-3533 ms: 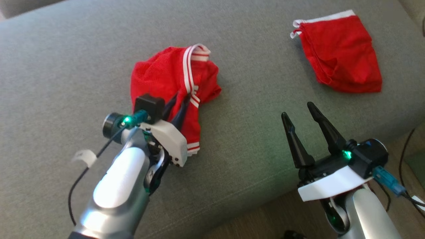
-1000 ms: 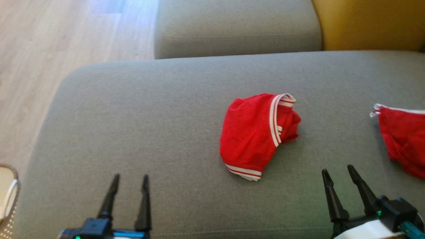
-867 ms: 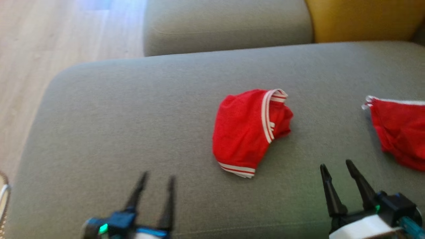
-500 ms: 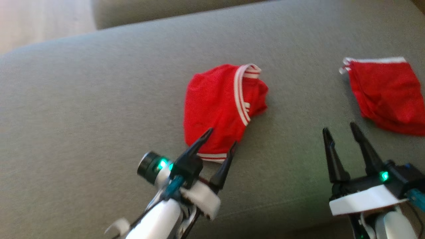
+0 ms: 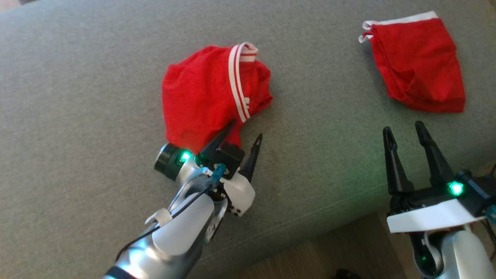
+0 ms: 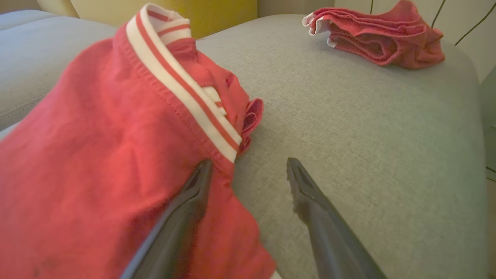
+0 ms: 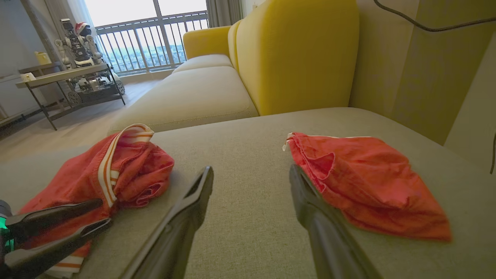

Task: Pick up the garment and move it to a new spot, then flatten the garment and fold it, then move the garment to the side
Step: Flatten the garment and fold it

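Observation:
A crumpled red garment point(image 5: 205, 89) with white striped trim lies on the grey sofa cushion point(image 5: 77, 116). My left gripper point(image 5: 246, 131) is open at the garment's near right edge. In the left wrist view one finger point(image 6: 186, 209) lies over the red cloth of the garment point(image 6: 97, 155), the other finger over bare cushion, nothing pinched between them. My right gripper point(image 5: 403, 128) stands open above the cushion's front edge, apart from any cloth. The right wrist view has the garment point(image 7: 128, 166) at left with the left gripper point(image 7: 105, 212) reaching into it.
A second red garment point(image 5: 418, 66), lying flatter, rests at the cushion's far right point(image 7: 368, 182) point(image 6: 379, 35). A yellow sofa back point(image 7: 298, 54) rises behind. The wooden floor point(image 5: 329, 252) shows below the front edge. A metal side table point(image 7: 66, 85) stands across the room.
The head camera has tipped down and closer. My left arm has reached forward from the cushion's front to the garment's near edge. The garment has stayed put and the right gripper has shifted a little to the right.

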You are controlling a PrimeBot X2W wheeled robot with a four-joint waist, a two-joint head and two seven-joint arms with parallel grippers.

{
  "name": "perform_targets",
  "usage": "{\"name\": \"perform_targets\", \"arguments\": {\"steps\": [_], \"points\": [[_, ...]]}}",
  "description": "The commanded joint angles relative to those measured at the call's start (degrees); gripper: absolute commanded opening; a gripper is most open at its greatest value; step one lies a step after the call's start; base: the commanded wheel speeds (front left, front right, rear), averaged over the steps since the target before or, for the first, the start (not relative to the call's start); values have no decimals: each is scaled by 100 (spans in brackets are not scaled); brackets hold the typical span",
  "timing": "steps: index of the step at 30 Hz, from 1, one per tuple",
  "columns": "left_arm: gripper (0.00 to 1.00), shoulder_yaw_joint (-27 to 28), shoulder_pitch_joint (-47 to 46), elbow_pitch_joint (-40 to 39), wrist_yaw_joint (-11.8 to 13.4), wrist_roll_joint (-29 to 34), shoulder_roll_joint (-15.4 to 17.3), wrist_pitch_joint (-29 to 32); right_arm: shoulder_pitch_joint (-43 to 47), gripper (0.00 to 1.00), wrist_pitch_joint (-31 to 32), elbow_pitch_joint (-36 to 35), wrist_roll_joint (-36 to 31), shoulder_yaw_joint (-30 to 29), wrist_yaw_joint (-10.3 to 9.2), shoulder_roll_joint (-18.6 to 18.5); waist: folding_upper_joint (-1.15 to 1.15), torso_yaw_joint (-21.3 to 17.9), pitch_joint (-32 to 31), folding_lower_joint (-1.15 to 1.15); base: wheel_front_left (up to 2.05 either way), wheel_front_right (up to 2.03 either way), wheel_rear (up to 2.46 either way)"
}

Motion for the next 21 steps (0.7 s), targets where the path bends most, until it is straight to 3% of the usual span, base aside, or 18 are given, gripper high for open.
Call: {"name": "perform_targets", "arguments": {"steps": [1,7,15,17,18,19,21], "points": [[100,88,-241,-64,130,32,-10,-60,-117,100,-54,-211,47,87,-2,-60,0,-70,86,-1,0,0,0],[100,-122,-464,432,444,198,-10,-93,-109,100,-54,-190,74,76,-2,-60,0,-15,90,-1,0,0,0],[99,-285,-566,782,622,233,-10,-101,-84,100,-54,-182,91,108,-2,-60,0,143,14,-1,0,0,0],[47,-295,-553,810,612,157,-10,-103,-74,100,-54,-177,99,116,-2,-60,0,189,-10,-1,0,0,0],[32,-306,-544,826,601,125,-10,-104,-67,100,-54,-173,100,114,-2,-60,0,210,-24,-1,0,0,0],[0,-311,-531,834,589,81,-10,-105,-61,100,-54,-170,104,119,-2,-60,0,228,-40,-1,0,0,0],[0,-329,-508,833,564,7,-10,-108,-56,100,-54,-162,107,139,-2,-60,0,260,-81,-1,0,0,0]]}}
